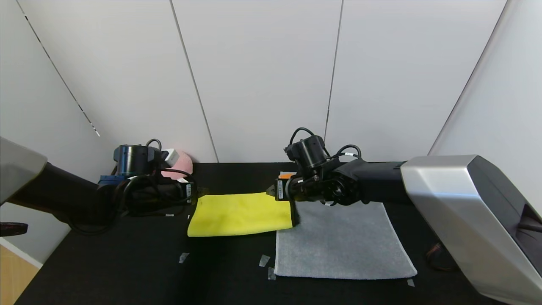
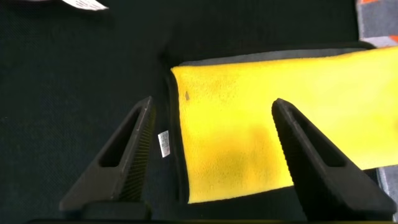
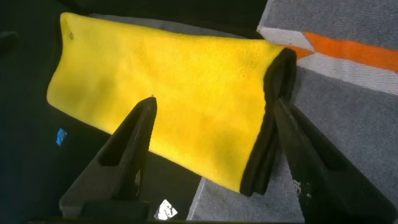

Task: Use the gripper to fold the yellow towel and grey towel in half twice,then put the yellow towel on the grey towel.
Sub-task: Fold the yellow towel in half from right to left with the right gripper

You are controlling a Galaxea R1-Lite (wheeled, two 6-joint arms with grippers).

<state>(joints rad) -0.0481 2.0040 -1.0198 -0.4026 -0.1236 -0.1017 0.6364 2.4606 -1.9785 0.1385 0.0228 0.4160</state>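
From the head view the yellow towel point(image 1: 240, 214) lies folded on the black table point(image 1: 106, 271), its right end overlapping the grey towel point(image 1: 343, 245), with the left gripper point(image 1: 195, 195) and right gripper point(image 1: 271, 191) at its far corners. Left wrist view: jaws spread, holding nothing, straddling the towel's end. Right wrist view is the same, empty and apart over the other end; it looks soft, light and floppy, so I'd pinch the trimmed corners.

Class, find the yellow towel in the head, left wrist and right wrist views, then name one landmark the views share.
Head view: the yellow towel lies folded at table centre, between the two grippers.
Left wrist view: it fills the middle and right side, beyond the open left gripper.
Right wrist view: it runs across the picture, under the open right gripper.
Shared landmark: the grey towel, its orange band beside the yellow towel's end.
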